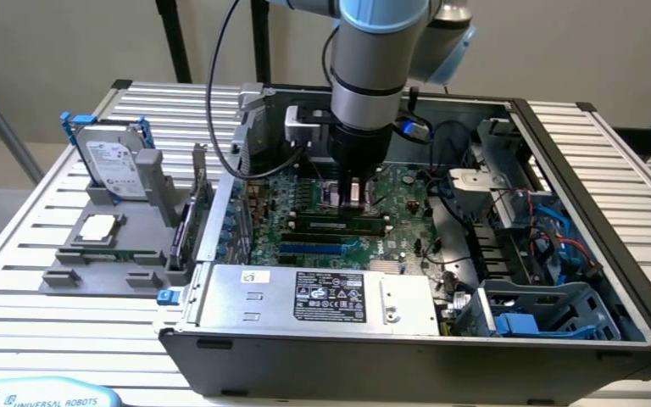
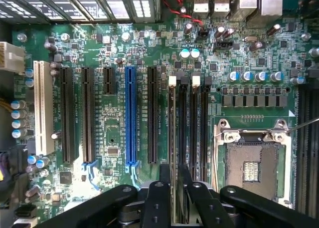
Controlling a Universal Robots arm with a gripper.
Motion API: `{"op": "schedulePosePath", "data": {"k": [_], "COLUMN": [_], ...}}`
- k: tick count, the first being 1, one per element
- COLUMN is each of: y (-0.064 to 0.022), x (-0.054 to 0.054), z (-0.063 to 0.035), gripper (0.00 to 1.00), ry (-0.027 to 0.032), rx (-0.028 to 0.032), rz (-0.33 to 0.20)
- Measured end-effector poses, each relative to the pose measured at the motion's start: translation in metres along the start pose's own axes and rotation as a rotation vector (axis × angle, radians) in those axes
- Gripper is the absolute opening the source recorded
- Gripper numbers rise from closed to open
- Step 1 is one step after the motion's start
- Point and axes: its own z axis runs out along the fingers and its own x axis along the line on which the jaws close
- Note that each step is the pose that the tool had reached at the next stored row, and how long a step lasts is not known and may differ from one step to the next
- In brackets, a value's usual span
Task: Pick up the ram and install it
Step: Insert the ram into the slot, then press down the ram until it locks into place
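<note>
RAM stick is sitting edge-on between the jaws, jaws part open, standing in a memory slot beside the CPU socket. Doing this well is keeping it square to one slot, notch aligned, pressing evenly.

Claw fingertips visible below arm, exterior view. Ram mostly covered between claw fingers; edge cuts it off.

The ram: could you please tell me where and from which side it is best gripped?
Pinch its two flat faces near the middle of the long top edge, from above: the ram stands on edge, thin and long, in the slot.
</note>
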Motion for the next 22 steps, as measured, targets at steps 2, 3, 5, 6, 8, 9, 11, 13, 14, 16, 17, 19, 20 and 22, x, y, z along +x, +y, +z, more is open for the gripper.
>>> {"op": "schedulePosePath", "data": {"k": [2, 3, 5, 6, 8, 9, 11, 13, 14, 16, 17, 19, 20, 22], "y": [0.0002, 0.0002, 0.0002, 0.0002, 0.0002, 0.0002, 0.0002, 0.0002, 0.0002, 0.0002, 0.0002, 0.0002, 0.0002, 0.0002], "x": [0.0001, 0.0001, 0.0001, 0.0001, 0.0001, 0.0001, 0.0001, 0.0001, 0.0001, 0.0001, 0.0001, 0.0001, 0.0001, 0.0001], "z": [-0.0071, -0.0101, -0.0124, -0.0124, -0.0124, -0.0125, -0.0125, -0.0125, -0.0126, -0.0126, -0.0126, -0.0126, -0.0126, -0.0126], "gripper": [0.22, 0.22, 0.2, 0.13, 0.11, 0.11, 0.11, 0.11, 0.11, 0.11, 0.11, 0.11, 0.11, 0.11], "ry": [0.0, -0.0003, -0.0013, -0.0019, -0.0027, -0.0026, -0.0025, -0.0026, -0.0026, -0.0026, -0.0025, -0.0026, -0.0025, -0.0025], "rx": [-0.0018, -0.0023, -0.0029, -0.0029, -0.0029, -0.0029, -0.003, -0.0029, -0.003, -0.0029, -0.003, -0.0029, -0.003, -0.003], "rz": [0.0, 0.0, 0.0, 0.0, 0.0, 0.0, 0.0, 0.0, 0.0, 0.0, 0.0, 0.0, 0.0, 0.0]}}
